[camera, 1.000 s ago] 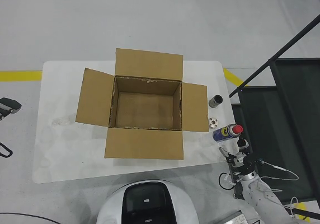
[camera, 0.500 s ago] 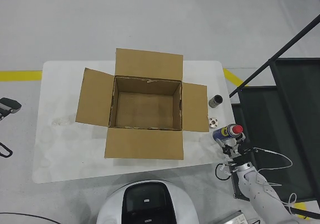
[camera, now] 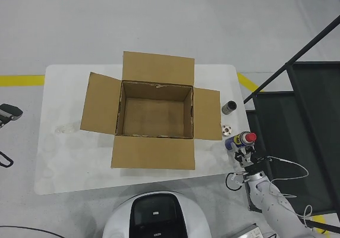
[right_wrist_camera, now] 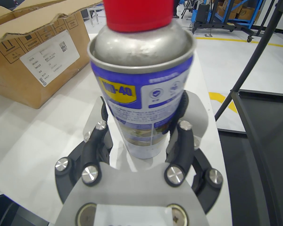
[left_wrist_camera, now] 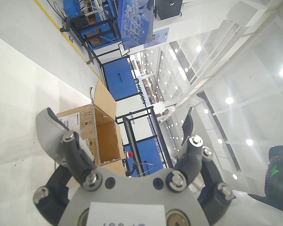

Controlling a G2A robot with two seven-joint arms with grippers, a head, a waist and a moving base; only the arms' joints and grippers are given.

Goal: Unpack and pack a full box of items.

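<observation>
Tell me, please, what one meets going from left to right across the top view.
Left gripper → open brown cardboard box → blue spray can with red cap → dark metal rack.

The spray can's (right_wrist_camera: 141, 83) red cap (right_wrist_camera: 136, 1) is running off the right wrist view's edge. A small round part (camera: 226, 128) beside it is appearing too small to identify.

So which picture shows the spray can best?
The right wrist view: the can is close up, red cap and all. The top view shows it small at the table's edge; the left wrist view, its red cap past the box.
</observation>
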